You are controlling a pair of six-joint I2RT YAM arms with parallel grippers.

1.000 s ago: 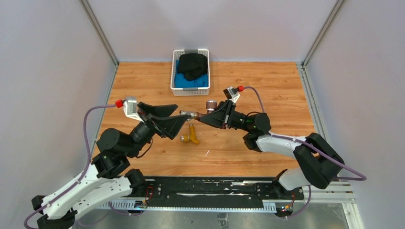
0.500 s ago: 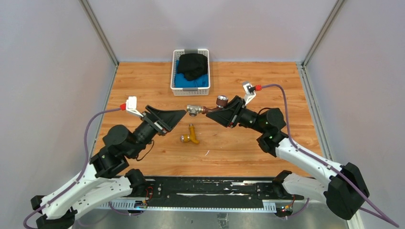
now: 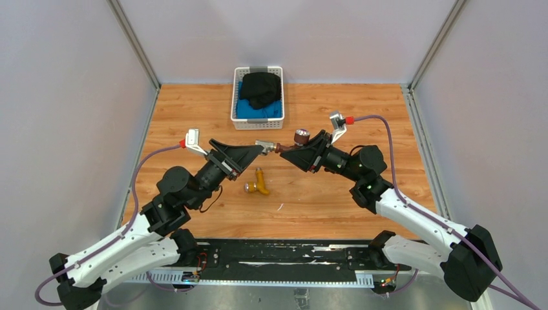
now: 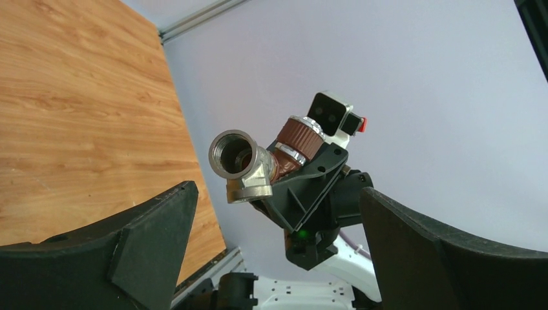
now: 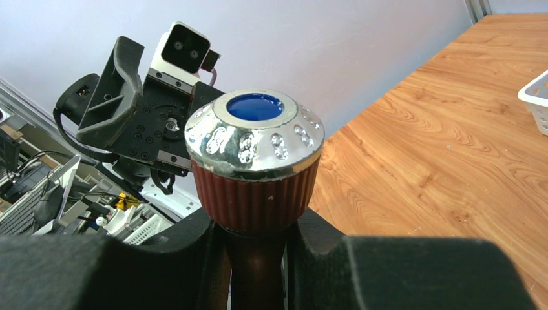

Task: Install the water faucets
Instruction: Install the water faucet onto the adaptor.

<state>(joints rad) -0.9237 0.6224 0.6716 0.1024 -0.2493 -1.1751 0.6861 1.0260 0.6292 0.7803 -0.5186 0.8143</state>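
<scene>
The right pincer (image 3: 284,151) clamps the brown faucet (image 4: 255,165), its silvery end just ahead of the wide-open left pincer (image 3: 253,159). An off-centre closure could twist it loose.

A white slatted plastic basket (image 3: 257,123) holding black cloth (image 3: 261,88) over blue cloth (image 3: 248,109) sits at the wooden desk's (image 3: 194,110) far edge.

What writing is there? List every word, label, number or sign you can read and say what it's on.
None can be read.
The brown faucet carries only a plain blue disc on its knob.
The brass faucet and the white basket show no lettering.
The clutter at the lower left of the right wrist view is too blurred to read.
</scene>
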